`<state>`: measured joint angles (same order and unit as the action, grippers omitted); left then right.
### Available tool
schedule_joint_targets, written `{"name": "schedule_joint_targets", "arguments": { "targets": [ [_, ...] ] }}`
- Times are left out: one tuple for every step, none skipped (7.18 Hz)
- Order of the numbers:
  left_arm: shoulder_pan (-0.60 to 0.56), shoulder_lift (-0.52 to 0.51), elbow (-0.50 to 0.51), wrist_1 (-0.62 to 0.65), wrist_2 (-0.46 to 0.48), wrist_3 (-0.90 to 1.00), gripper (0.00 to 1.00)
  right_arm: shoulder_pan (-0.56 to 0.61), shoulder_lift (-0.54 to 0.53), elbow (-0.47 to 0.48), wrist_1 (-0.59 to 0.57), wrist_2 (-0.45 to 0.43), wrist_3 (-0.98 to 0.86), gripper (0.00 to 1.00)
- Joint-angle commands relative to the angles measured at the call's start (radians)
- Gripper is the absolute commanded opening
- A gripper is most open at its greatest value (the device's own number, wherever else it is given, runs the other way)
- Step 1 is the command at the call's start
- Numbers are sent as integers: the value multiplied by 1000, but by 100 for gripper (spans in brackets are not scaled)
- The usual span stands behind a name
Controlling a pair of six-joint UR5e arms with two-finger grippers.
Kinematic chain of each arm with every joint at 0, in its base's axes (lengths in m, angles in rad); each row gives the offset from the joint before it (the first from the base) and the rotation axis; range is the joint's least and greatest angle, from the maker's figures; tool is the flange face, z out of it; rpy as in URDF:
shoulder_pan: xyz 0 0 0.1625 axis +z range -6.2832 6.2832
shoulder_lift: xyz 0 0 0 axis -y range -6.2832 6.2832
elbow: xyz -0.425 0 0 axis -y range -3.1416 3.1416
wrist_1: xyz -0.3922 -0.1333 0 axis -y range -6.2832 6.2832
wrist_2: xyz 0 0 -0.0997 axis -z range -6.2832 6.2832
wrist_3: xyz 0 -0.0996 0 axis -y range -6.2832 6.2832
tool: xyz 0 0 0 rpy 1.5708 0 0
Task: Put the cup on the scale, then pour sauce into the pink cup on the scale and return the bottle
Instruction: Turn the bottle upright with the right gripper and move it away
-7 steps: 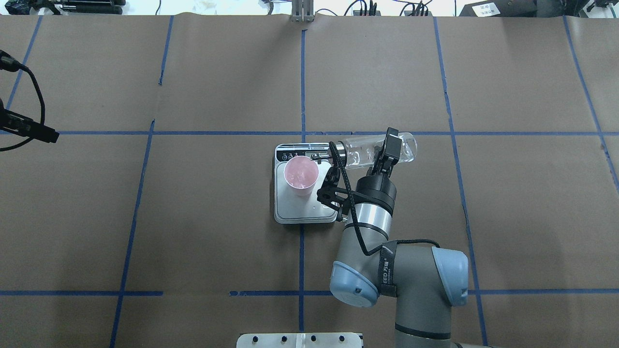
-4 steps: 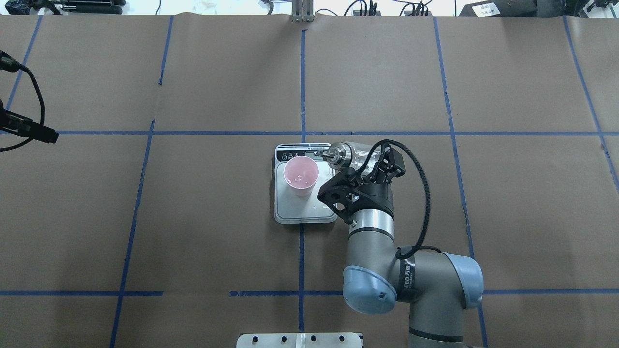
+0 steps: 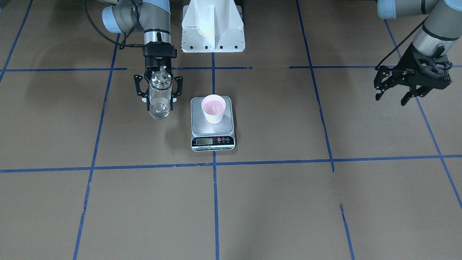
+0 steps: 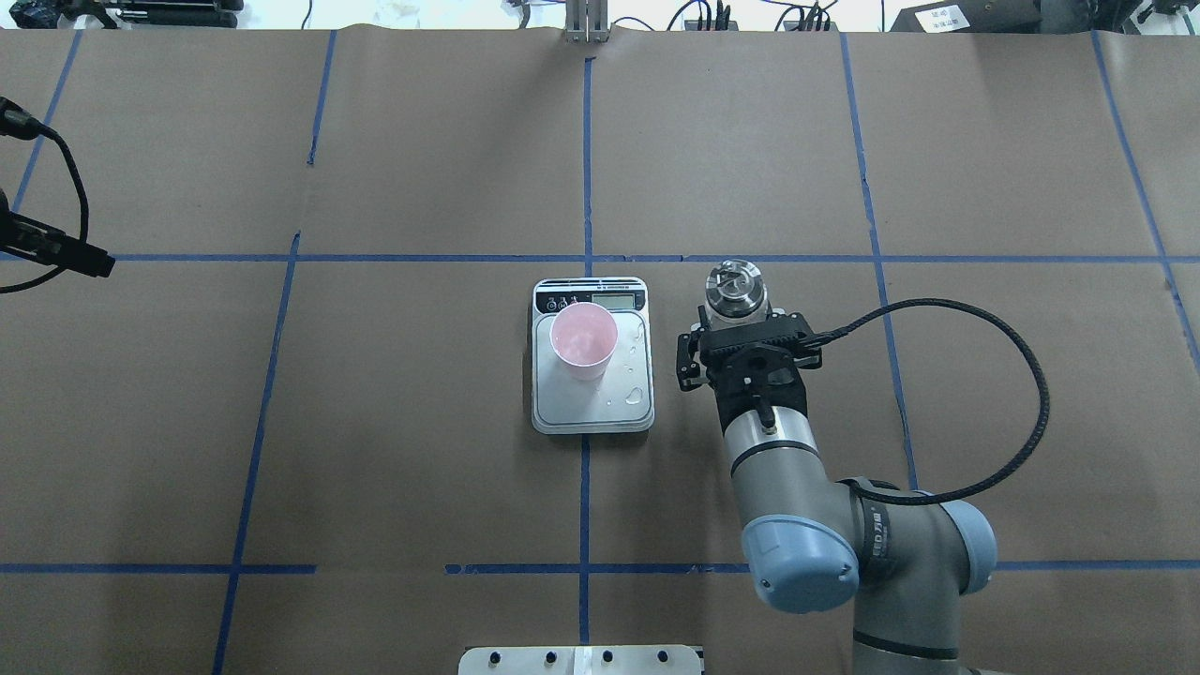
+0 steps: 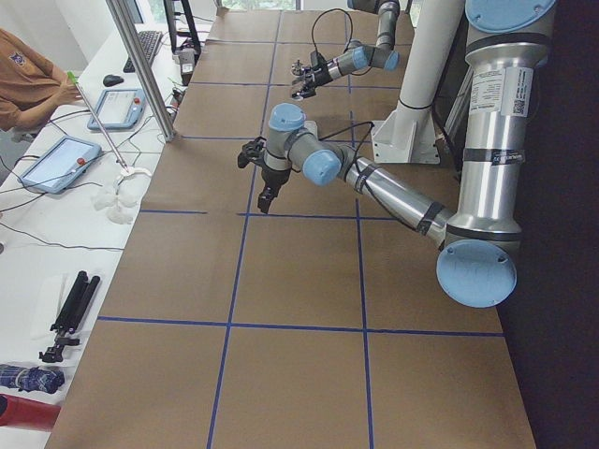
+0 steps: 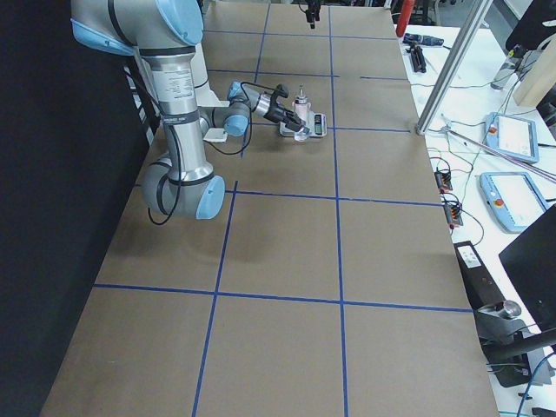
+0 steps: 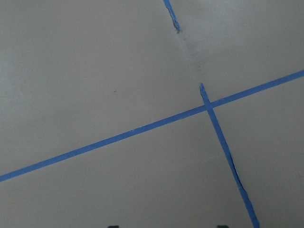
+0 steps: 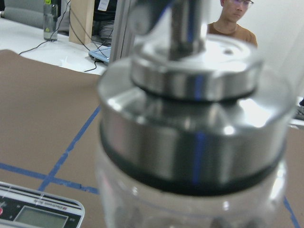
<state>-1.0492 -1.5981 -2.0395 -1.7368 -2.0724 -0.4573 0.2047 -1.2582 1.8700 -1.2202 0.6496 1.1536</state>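
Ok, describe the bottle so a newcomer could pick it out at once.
Find the silver scale mid-table, pink cup on it. Just to the robot's right of it, the right gripper grips an upright clear glass bottle: the only see-through thing, capped with a silver pourer.

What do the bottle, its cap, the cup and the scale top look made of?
Bottle: clear, glossy, see-through, likely glass. Cap: polished metal, mirror-like reflections. Cup: matte pale pink, probably paper. Scale platform: silvery brushed metal, soft sheen.

Pale pink cup (image 4: 583,339), silver-and-black scale (image 4: 586,410), clear silver-capped bottle (image 3: 159,96), brown table (image 4: 422,422), blue grid lines (image 4: 422,258)
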Motion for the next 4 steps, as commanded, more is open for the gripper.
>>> {"name": "schedule_joint_targets", "arguments": {
  "targets": [
    [0, -3, 5, 0, 0, 0, 75, 22, -122, 50, 158, 78, 127, 0],
    [2, -5, 5, -1, 0, 0, 75, 63, -192, 51, 273, 166, 130, 0],
    [2, -5, 5, 0, 0, 0, 75, 70, -279, 51, 315, 173, 130, 0],
    [0, -2, 5, -1, -3, 3, 75, 76, -303, 44, 333, 170, 130, 0]
  ]
}}
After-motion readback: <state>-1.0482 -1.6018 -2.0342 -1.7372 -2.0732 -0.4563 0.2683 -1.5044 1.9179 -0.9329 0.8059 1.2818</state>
